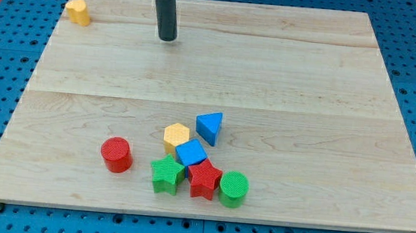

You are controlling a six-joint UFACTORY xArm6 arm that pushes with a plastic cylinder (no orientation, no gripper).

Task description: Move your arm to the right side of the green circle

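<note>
The green circle (233,189) stands near the view's bottom, at the right end of a cluster of blocks, touching the red star (205,179). My tip (167,38) is near the view's top, left of centre, far above and to the left of the green circle. No block touches the tip.
The cluster also holds a green star (166,175), a blue cube (191,153), a yellow hexagon (177,136) and a blue triangle (209,126). A red cylinder (116,154) stands left of it. A yellow block (77,11) sits at the top left of the wooden board (308,95).
</note>
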